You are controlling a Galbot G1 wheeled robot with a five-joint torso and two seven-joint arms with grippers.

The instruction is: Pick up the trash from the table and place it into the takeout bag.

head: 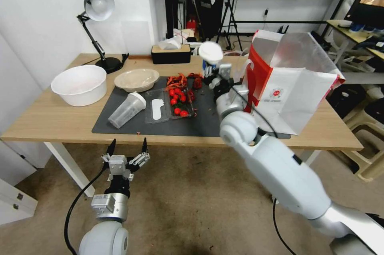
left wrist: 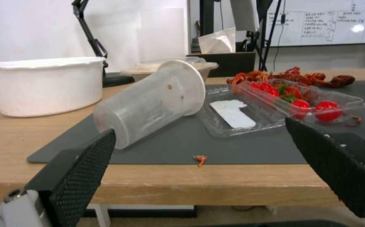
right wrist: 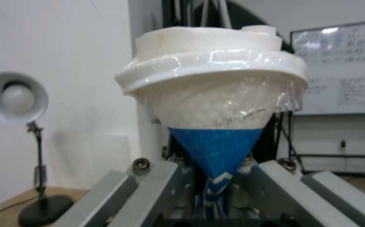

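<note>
Left gripper, lower left of the head view, is held level in front of the table edge with fingers spread wide, empty, probably parked so the other arm can work. Right gripper, mid-frame over the mat, is clamped on the squashed base of one paper cup, held lid-up just left of the bag, likely so it clears the rim. On the mat: one clear cup on its side, one open clamshell of tomatoes, a pile of red shells. Behind those: one beige bowl, one white tub. One bag, upright and open at right.
</note>
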